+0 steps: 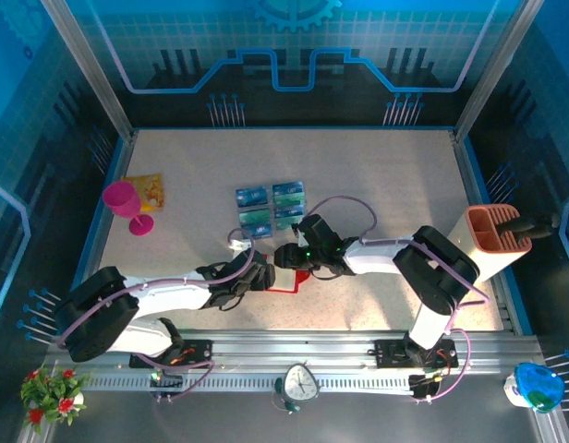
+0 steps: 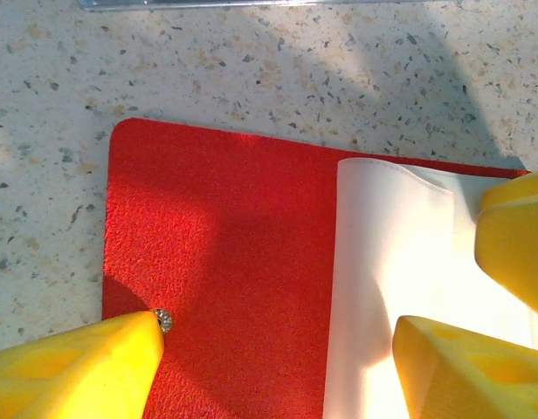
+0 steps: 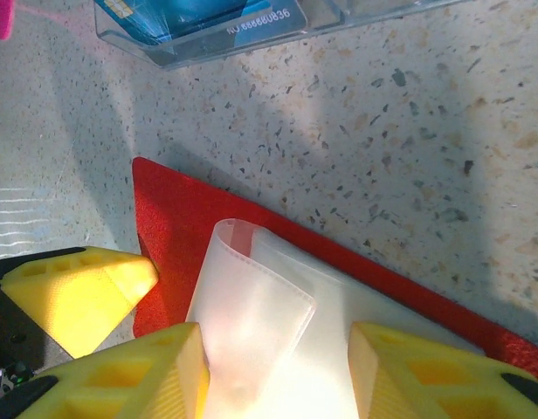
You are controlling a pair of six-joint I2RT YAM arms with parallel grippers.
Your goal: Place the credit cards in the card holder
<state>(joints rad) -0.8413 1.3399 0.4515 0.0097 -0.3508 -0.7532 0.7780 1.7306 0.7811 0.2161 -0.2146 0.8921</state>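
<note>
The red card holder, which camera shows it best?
The left wrist view. The card holder lies close up there, with its broad red cover, small metal stud and white inner sleeve plain. The right wrist view shows one red corner and the curled sleeve. The top external view gives a small red patch, mostly covered.

The card holder (image 1: 298, 275) lies on the bench (image 1: 386, 175), my left end effector (image 1: 266, 275) at its nine o'clock, my right end effector (image 1: 289, 258) at its twelve; the credit cards (image 1: 272, 208) lie farther toward twelve.
</note>
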